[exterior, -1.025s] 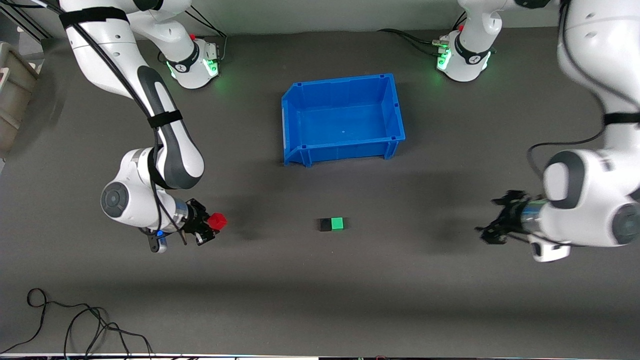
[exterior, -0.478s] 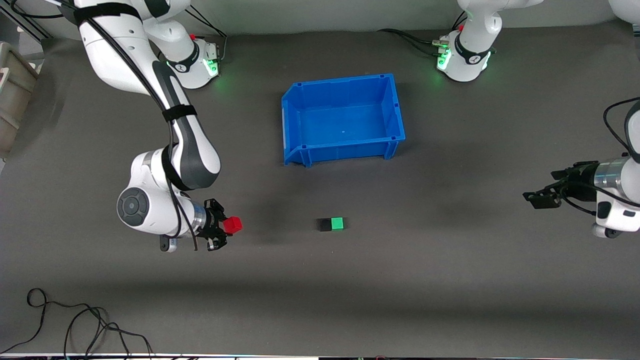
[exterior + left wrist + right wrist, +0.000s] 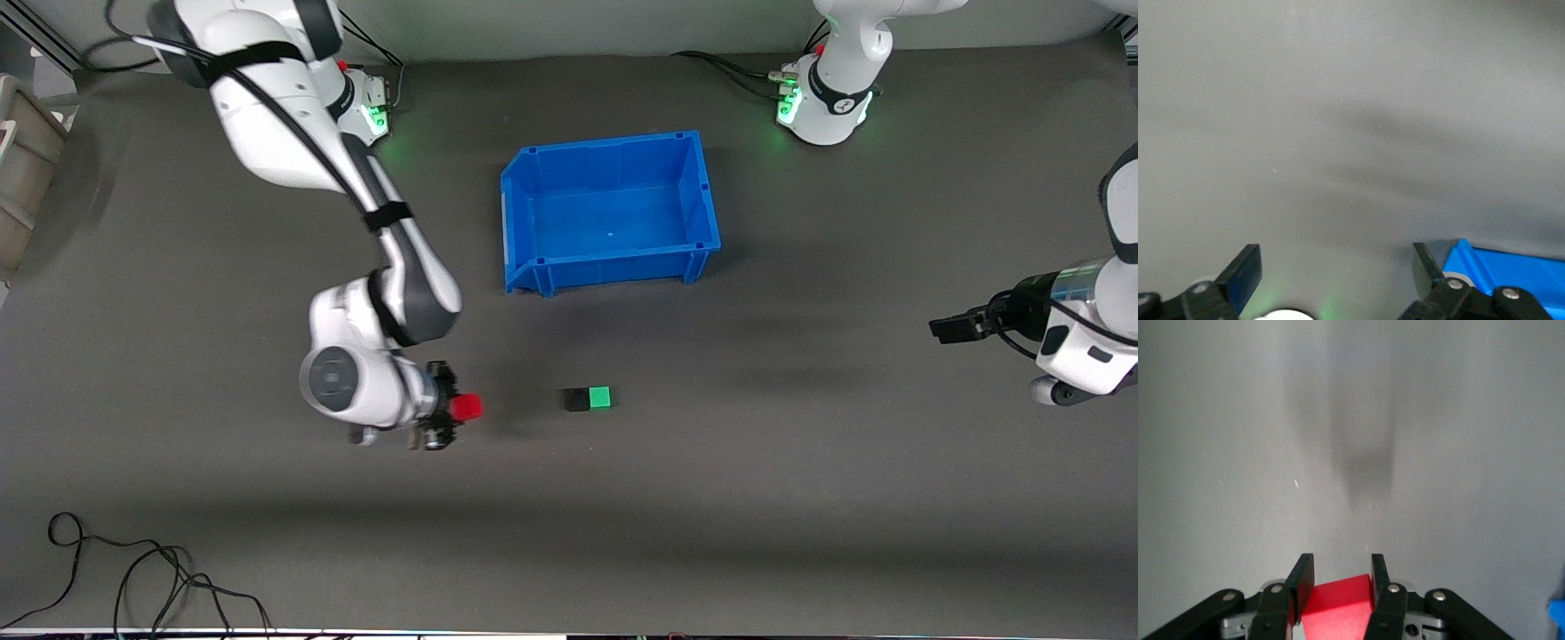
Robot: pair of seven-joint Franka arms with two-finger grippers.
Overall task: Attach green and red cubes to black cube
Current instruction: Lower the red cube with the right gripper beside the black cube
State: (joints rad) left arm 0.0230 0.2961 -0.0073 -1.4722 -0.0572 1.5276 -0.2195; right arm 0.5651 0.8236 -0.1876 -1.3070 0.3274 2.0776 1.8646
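A dark grey matte table [image 3: 800, 498] fills the front view, with a pale wall strip along the robots' side and a loose black cable [image 3: 133, 578] coiled at the edge nearest the front camera, toward the right arm's end. A blue bin [image 3: 520, 222] sits mid-table between the two bases, its walls slightly askew to the table edges. Nearer the front camera than the bin, the black cube [image 3: 576, 400] and the green cube [image 3: 600, 396] lie on the table touching side by side; the pair's long axis runs along the table's length, with the green cube at the left arm's end of the pair. Bare surface surrounds the pair on every side, with a broad open band between it and the camera-side edge. The right gripper [image 3: 449, 414] is clenched on the red cube [image 3: 465, 407], holding it over the table toward the right arm's end from the black cube, apart from it; in the right wrist view the red cube [image 3: 1337, 605] sits square between both fingers. The left gripper [image 3: 947, 327] waits over the left arm's end of the table, well apart from the cubes, its fingers [image 3: 1241, 277] spread wide with nothing between them.
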